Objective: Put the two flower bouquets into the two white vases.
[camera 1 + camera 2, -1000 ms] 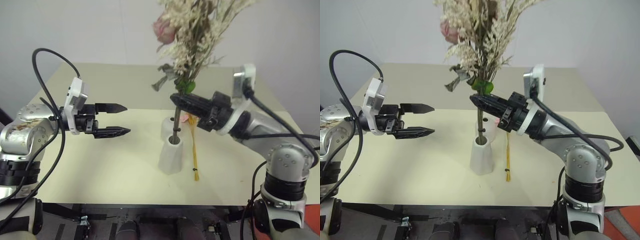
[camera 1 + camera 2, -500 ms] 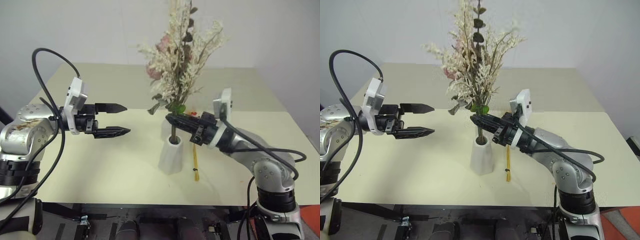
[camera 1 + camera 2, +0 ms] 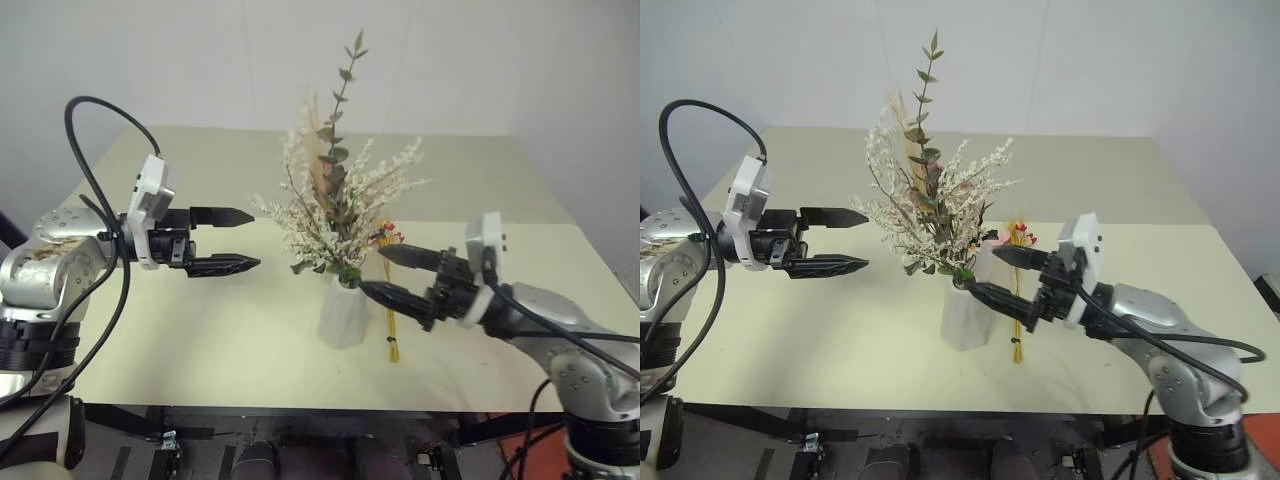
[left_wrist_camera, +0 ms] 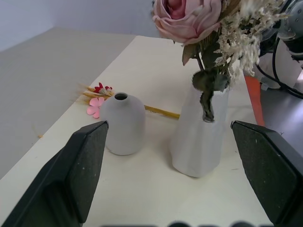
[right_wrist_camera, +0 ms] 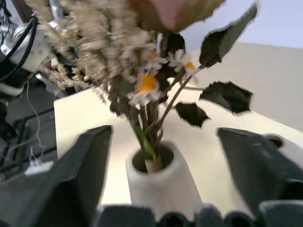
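Observation:
The bushy white bouquet (image 3: 335,205) stands upright with its stems in the taller white vase (image 3: 343,315), and a pink rose (image 4: 182,14) sits among its blossoms. My right gripper (image 3: 371,268) is open just right of that vase, its fingers apart from the stems. The thin yellow stem bundle (image 3: 391,318) lies flat on the table right of the vase, its pink and red blossoms (image 4: 98,98) at the far end. The shorter rounded vase (image 4: 123,123) stands behind, with nothing in its mouth. Off to the left, my left gripper (image 3: 255,238) hangs open above the table and holds nothing.
The cream table (image 3: 200,330) is bare on its left half and along the front edge. A plain white wall (image 3: 200,60) closes the far side. Black cables loop from both arms.
The right gripper sank with the white bouquet until its stems went down into the taller vase, then opened and drew back to the right. The left arm kept still.

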